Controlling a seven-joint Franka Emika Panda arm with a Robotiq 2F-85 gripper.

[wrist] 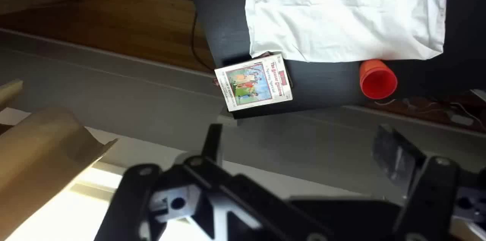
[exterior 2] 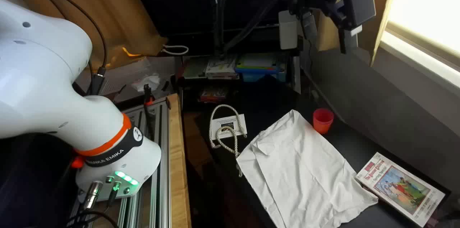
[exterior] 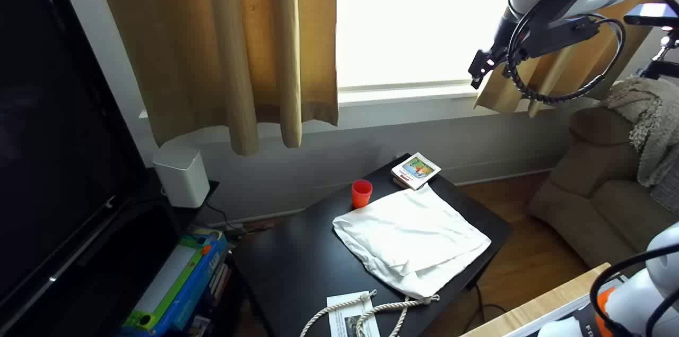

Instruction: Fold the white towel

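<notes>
The white towel lies wrinkled and roughly square on the black table. It also shows in an exterior view and at the top of the wrist view, where its upper part is cut off. A layer edge shows along one side, and the cloth looks doubled there. My gripper is open and empty, with its fingers wide apart. It is high above the table and well away from the towel, near the window, in both exterior views.
A red cup stands at the towel's edge. Books lie by a towel corner. A rope and a printed card lie on the black table. A window and curtain are behind; a white speaker-like box stands aside.
</notes>
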